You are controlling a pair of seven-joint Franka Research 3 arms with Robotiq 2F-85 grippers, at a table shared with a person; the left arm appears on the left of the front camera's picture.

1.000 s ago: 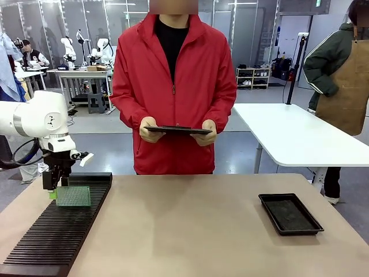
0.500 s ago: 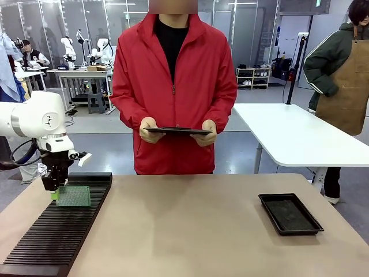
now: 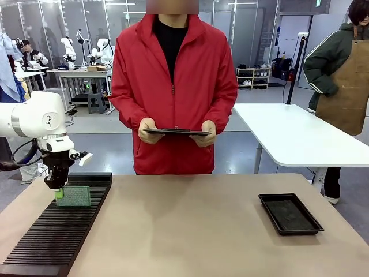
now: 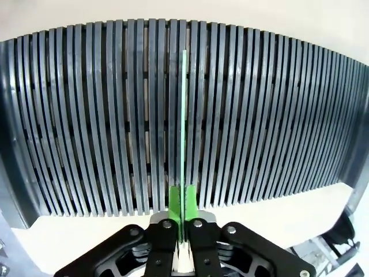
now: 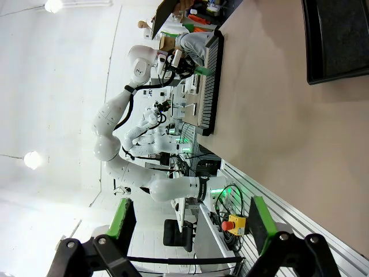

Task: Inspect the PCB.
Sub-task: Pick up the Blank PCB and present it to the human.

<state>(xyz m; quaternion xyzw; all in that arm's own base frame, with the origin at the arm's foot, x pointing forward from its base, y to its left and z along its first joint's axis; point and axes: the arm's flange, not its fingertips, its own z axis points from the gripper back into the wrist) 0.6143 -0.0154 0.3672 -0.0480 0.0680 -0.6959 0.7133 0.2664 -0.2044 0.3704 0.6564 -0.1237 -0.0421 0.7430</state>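
The PCB point(image 3: 74, 196), a pale green dotted board, stands upright in a slot of the black slotted rack point(image 3: 57, 236) at the table's left. My left gripper point(image 3: 58, 191) comes down from above and is shut on the board's left edge. In the left wrist view the PCB point(image 4: 184, 115) appears edge-on as a thin green line, pinched between the green pads of the left gripper point(image 4: 183, 202). My right gripper point(image 5: 190, 231) is open with nothing between its fingers, and is well away from the rack point(image 5: 210, 81).
A person in a red jacket stands at the far side holding a dark tablet point(image 3: 177, 131) in both hands. A shallow black tray point(image 3: 290, 213) lies at the right of the table. Bare tabletop point(image 3: 184, 225) lies between rack and tray.
The left gripper's fingers have closed onto the PCB's left edge. The board has stayed in its slot, and the person has not moved.
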